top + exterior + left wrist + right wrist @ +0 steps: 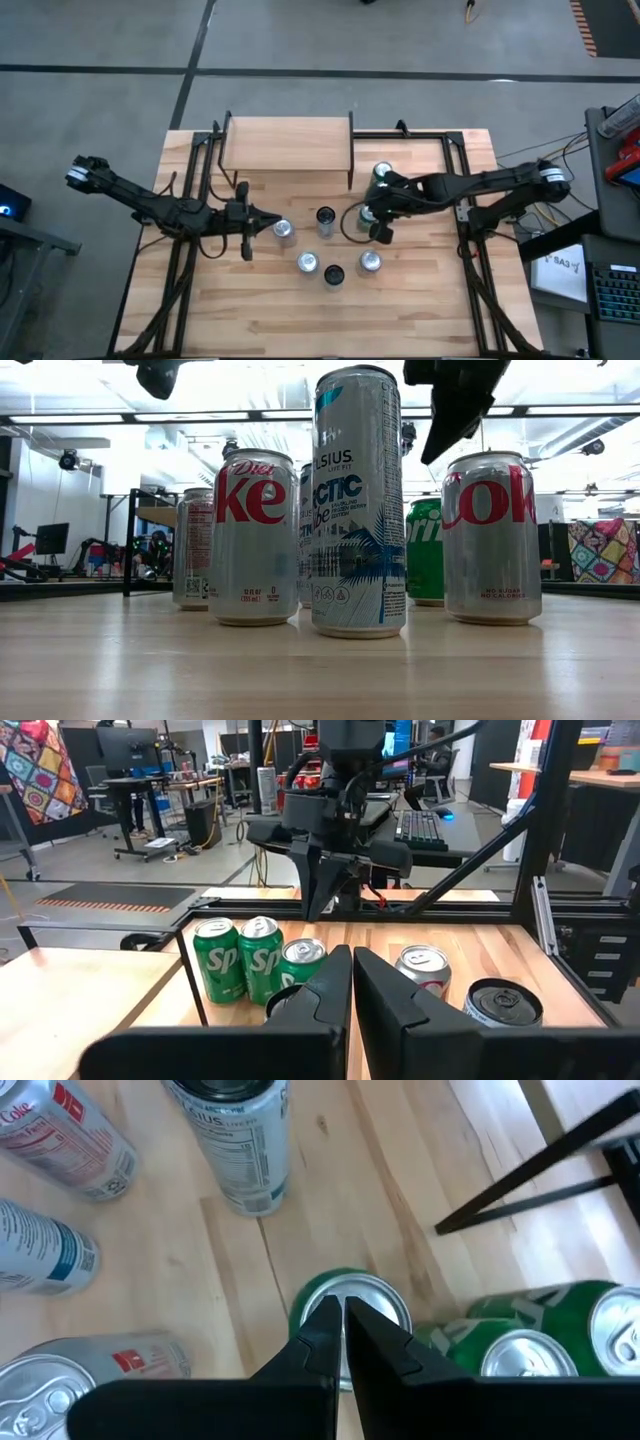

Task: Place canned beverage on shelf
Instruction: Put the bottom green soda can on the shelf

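The light-wood shelf (290, 145) stands on black legs at the table's far side. Three green cans (258, 958) stand upright right of it, and several silver cans (308, 263) stand at mid-table. My right gripper (342, 1320) is shut and hovers over the top of one green can (372, 1298). The low view shows my right gripper (432, 455) above can height. My left gripper (262, 222) is shut and empty, raised just left of a silver can (284, 230).
A tall Celsius can (358, 510) and Coke cans (252, 540) stand close together near the table's middle. Two more green cans (520, 1355) stand beside the one under my right gripper. Black frame rails (200, 190) run along both sides of the table.
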Available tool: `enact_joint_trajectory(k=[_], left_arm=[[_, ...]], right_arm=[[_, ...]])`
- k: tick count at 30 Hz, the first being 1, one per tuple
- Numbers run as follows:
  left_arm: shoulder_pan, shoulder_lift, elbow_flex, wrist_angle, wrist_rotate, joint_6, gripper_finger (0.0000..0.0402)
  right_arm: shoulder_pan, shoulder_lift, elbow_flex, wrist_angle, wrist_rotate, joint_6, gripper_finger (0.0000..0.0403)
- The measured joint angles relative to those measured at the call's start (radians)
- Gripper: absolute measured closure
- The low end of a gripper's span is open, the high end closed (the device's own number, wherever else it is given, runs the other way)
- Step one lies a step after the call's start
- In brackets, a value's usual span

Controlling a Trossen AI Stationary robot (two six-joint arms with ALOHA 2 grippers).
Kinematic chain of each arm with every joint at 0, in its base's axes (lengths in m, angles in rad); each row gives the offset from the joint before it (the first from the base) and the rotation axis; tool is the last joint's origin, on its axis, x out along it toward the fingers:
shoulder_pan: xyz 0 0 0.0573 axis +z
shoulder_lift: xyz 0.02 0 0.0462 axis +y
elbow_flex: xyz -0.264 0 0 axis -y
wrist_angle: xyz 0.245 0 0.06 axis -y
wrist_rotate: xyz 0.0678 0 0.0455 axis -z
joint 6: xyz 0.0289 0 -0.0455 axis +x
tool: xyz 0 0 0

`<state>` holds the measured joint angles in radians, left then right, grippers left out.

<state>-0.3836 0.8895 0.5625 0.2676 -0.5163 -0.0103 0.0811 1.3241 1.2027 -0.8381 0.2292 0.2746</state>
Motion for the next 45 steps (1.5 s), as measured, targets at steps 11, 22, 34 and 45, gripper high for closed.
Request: enact_joint_trajectory(k=[11,22,34,45], left_arm=[[0.000,-0.003,0.000,0.000,-0.001,0.022,0.0402],[0.000,-0.004,0.000,0.000,-0.001,0.038,0.0402],[0.000,-0.004,0.000,0.001,-0.001,0.054,0.0402],[0.000,-0.004,0.000,0.001,-0.001,0.058,0.0402]], right_arm=[[0.002,0.015,0.024,-0.020,-0.027,-0.032,0.0387],[0.002,0.014,0.024,-0.025,-0.030,0.103,0.0188],[0.002,0.021,0.029,-0.028,-0.098,-0.155,0.0046],[-0.024,0.026,0.028,-0.039,-0.097,-0.180,0.0056]])
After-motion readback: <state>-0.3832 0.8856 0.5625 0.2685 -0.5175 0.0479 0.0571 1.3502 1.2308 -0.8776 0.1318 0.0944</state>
